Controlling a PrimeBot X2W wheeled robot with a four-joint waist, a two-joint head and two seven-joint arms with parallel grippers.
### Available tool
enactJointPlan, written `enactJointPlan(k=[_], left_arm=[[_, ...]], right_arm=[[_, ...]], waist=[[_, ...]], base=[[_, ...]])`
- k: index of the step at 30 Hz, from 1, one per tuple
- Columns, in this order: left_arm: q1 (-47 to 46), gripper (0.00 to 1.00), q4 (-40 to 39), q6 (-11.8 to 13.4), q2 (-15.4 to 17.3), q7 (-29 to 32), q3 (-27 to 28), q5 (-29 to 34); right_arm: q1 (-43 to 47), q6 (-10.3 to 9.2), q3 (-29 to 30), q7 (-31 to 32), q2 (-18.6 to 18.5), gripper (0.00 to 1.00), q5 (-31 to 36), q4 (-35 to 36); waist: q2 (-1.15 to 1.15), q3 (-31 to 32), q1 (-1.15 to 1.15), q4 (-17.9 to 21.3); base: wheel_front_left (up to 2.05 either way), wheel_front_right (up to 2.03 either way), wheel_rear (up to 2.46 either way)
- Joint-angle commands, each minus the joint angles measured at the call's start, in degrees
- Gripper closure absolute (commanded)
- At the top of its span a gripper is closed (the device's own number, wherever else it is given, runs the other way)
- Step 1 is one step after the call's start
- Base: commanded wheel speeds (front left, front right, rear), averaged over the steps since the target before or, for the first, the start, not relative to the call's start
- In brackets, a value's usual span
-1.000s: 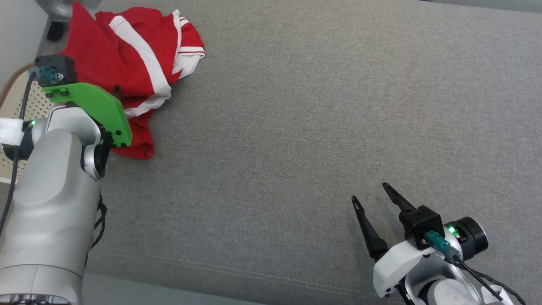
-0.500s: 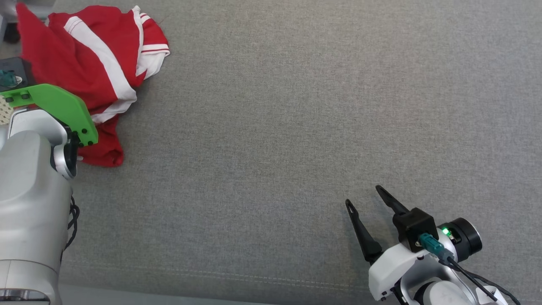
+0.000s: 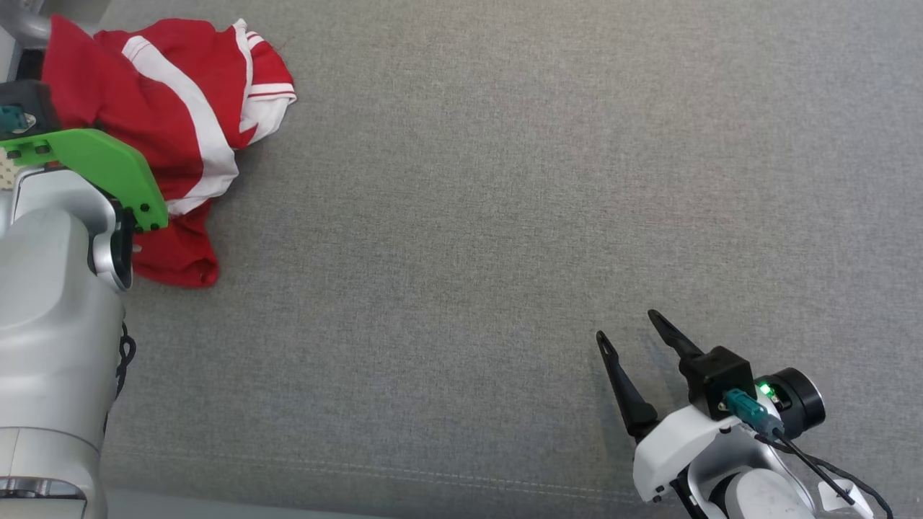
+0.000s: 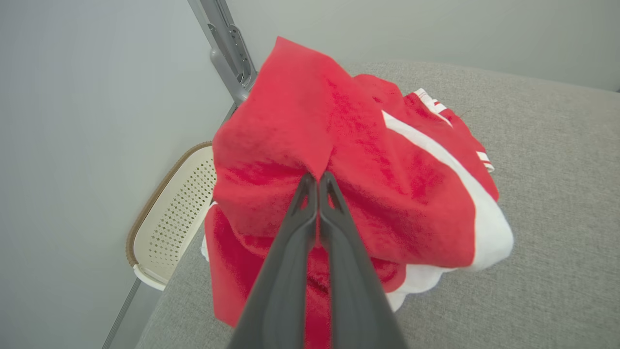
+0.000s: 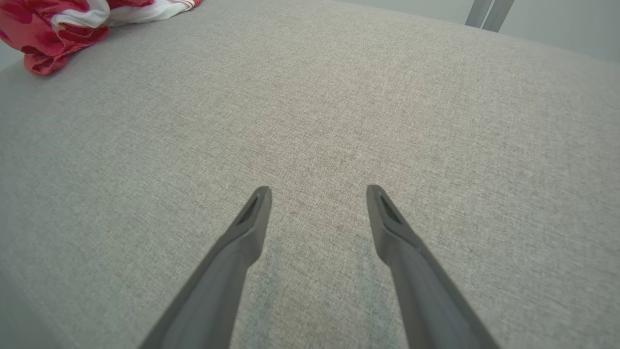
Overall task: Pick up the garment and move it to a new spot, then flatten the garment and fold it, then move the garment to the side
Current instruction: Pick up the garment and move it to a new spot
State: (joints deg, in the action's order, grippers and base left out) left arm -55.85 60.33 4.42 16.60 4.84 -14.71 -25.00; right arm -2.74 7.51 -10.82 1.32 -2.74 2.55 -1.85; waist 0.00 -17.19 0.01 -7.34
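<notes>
My left claw (image 4: pixel 318 177) pinches only a thin fold of the crumpled red-and-white cloth garment (image 4: pixel 387 194) at ten o'clock; when lifted, the fold may slip out. My right claw (image 3: pixel 629 326) stands wide.

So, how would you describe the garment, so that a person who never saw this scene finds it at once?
Start from the wide grey fabric surface and look at its far left corner. There a crumpled red garment with broad white stripes sits bunched, the left gripper shut on a fold. Nothing else is bright red: the cream perforated basket nearby is pale.
</notes>
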Motion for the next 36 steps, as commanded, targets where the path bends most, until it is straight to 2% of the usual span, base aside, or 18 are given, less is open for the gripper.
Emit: enactJointPlan(k=[1,5,12,21,29,33,36], left_arm=[[-1.6,1.00,-0.5,-0.6,-0.1,-0.9,-0.5,0.6],[-3.5,1.00,-2.7,-3.4,-1.4,-1.8,-2.7,1.5],[-5.4,1.00,-6.8,-6.1,-3.8,-2.4,-5.6,2.6],[-5.8,1.00,-14.1,-9.3,-8.9,-0.7,-9.0,1.3],[-3.3,1.00,-21.6,-10.9,-13.0,0.0,-10.8,-5.1],[-1.8,1.00,-26.1,-11.5,-13.5,0.0,-14.0,-8.8],[0.4,1.00,-30.5,-11.8,-13.6,0.5,-19.0,-15.2]], right_arm=[[-0.6,-0.04,0.3,-0.8,-0.2,0.00,-0.8,-0.6],[-0.1,-0.04,1.7,-2.1,-0.2,0.00,-2.3,-2.5],[1.2,-0.04,2.1,-3.6,-0.2,0.00,-4.1,-5.1],[1.5,-0.04,1.6,-4.7,-0.2,0.00,-5.5,-7.3],[1.2,-0.04,2.3,-5.1,-0.1,0.00,-6.1,-7.6],[0.3,-0.04,2.5,-5.6,-0.1,0.00,-6.8,-7.8],[-0.4,-0.04,2.4,-6.4,-0.1,0.00,-7.5,-8.3]], waist=[[0.00,2.2,-0.01,-0.1],[0.00,5.6,-0.01,0.8],[0.00,10.6,-0.01,4.2],[0.00,14.5,-0.01,12.0],[0.00,13.7,-0.01,18.5],[0.00,12.3,-0.01,20.8],[0.00,10.6,-0.01,22.3]], base=[[0.00,0.00,0.00],[0.00,0.00,0.00],[0.00,0.00,0.00],[0.00,0.00,0.00],[0.00,0.00,0.00],[0.00,0.00,0.00],[0.00,0.00,0.00]])
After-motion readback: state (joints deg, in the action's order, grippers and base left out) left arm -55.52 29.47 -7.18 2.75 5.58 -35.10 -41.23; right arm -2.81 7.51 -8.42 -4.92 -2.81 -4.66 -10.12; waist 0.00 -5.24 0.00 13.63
